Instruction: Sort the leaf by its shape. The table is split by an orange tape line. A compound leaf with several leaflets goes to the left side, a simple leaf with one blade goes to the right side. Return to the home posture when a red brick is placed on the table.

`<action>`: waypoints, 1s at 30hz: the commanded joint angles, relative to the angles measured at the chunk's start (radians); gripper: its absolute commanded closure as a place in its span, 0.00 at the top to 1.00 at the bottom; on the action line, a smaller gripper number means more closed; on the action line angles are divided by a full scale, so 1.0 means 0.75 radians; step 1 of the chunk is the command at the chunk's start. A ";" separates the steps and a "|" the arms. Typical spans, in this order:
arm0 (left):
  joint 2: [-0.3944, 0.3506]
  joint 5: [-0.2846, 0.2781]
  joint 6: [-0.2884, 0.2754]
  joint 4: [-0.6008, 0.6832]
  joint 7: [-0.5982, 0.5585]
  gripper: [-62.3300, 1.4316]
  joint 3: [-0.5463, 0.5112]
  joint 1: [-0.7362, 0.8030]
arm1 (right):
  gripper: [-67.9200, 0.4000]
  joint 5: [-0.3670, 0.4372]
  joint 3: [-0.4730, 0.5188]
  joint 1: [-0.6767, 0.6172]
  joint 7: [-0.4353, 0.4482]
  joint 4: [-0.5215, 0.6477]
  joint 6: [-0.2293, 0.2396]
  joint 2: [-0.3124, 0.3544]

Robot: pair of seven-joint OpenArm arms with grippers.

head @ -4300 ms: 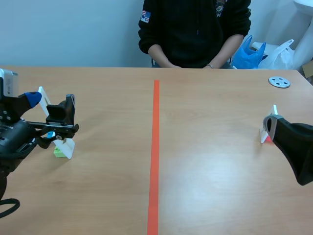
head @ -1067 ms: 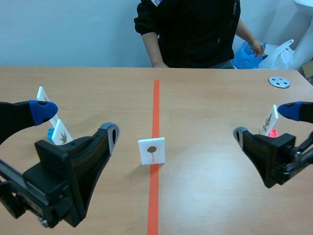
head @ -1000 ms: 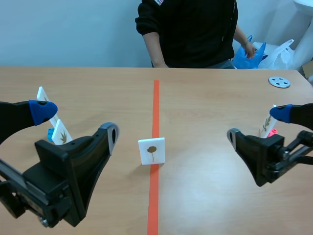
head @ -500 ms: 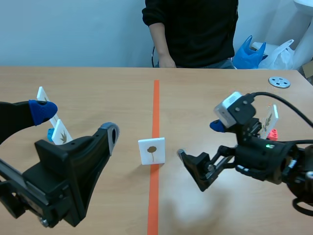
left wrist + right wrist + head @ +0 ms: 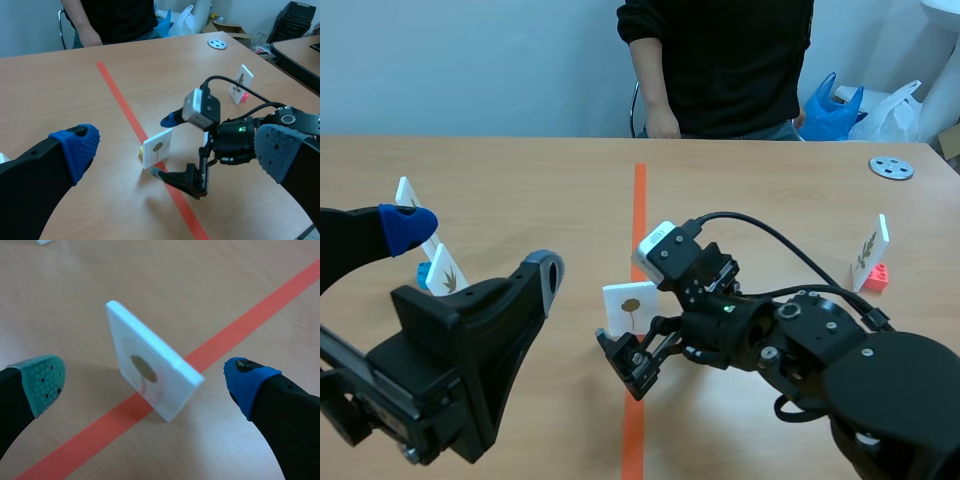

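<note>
A white card (image 5: 628, 306) printed with a single-blade leaf stands upright on the orange tape line (image 5: 639, 200), on a small yellow base (image 5: 142, 150). My right gripper (image 5: 145, 382) has reached in from the right and is open around the card. In the right wrist view the card (image 5: 150, 365) stands between the green pad (image 5: 39, 380) and the blue pad (image 5: 249, 381), and neither pad touches it. My left gripper (image 5: 470, 255) hangs open over the table's near left, well apart from the card.
Two leaf cards (image 5: 408, 196) (image 5: 445, 270) stand on the left side, one of them on a blue base. Another card (image 5: 870, 243) on a red base stands at the right. A metal disc (image 5: 891, 168) lies far right. A person (image 5: 720, 60) stands across the table.
My right arm has swung left from the right side to the tape line and now brackets the card. The left arm has not moved. The person has shifted slightly.
</note>
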 commanded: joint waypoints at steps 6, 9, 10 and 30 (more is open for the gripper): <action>0.003 -0.003 -0.004 0.008 -0.018 1.00 -0.002 -0.004 | 0.86 -0.020 -0.080 0.026 0.030 -0.039 -0.063 -0.028; 0.003 -0.003 -0.004 0.008 -0.019 1.00 -0.002 -0.007 | 0.72 -0.020 -0.086 0.016 0.032 -0.039 -0.076 -0.023; 0.003 -0.003 -0.003 0.008 -0.019 1.00 -0.002 -0.009 | 0.67 -0.020 -0.086 0.015 0.040 -0.039 -0.076 -0.023; 0.003 -0.003 -0.003 0.007 -0.028 1.00 -0.003 -0.011 | 0.08 -0.020 -0.077 0.012 0.091 -0.030 -0.083 -0.022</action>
